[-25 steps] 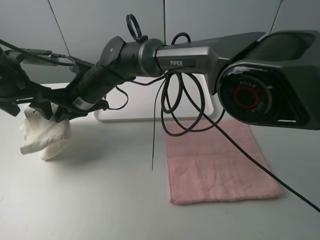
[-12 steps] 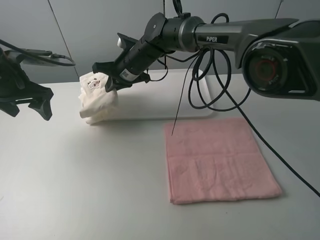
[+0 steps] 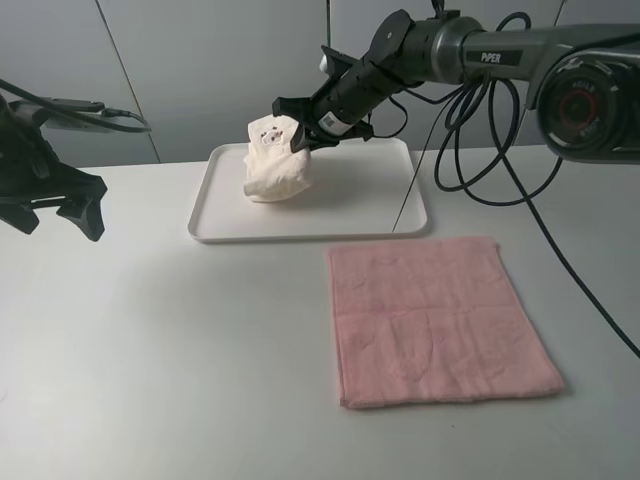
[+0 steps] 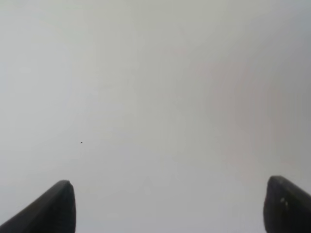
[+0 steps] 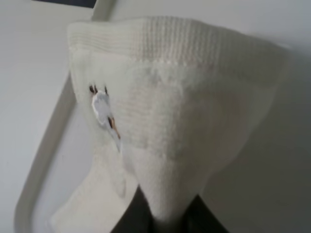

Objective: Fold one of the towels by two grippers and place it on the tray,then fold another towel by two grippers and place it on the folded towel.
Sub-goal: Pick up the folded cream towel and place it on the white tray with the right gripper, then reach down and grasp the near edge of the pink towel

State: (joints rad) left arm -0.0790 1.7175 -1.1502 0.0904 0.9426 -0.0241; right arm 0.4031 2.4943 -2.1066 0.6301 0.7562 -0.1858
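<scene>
The cream towel [image 3: 275, 160] hangs bunched over the left part of the white tray [image 3: 360, 215], its lower end touching the tray floor. My right gripper [image 3: 300, 133] is shut on the towel's upper edge. In the right wrist view the cream towel [image 5: 165, 131] fills the picture, its small embroidered mark facing the camera, with the tray rim [image 5: 46, 155] beside it. The pink towel [image 3: 435, 318] lies flat on the table in front of the tray. My left gripper [image 3: 50, 205] hovers open at the far left over bare table; its fingertips [image 4: 53, 206] stand wide apart with nothing between them.
Black cables [image 3: 470, 120] trail from the right arm over the tray's right end. The table is white, with a grey wall behind it.
My right gripper has carried the cream towel from the far left of the table rightward and back onto the tray. The left gripper stayed open and still.
</scene>
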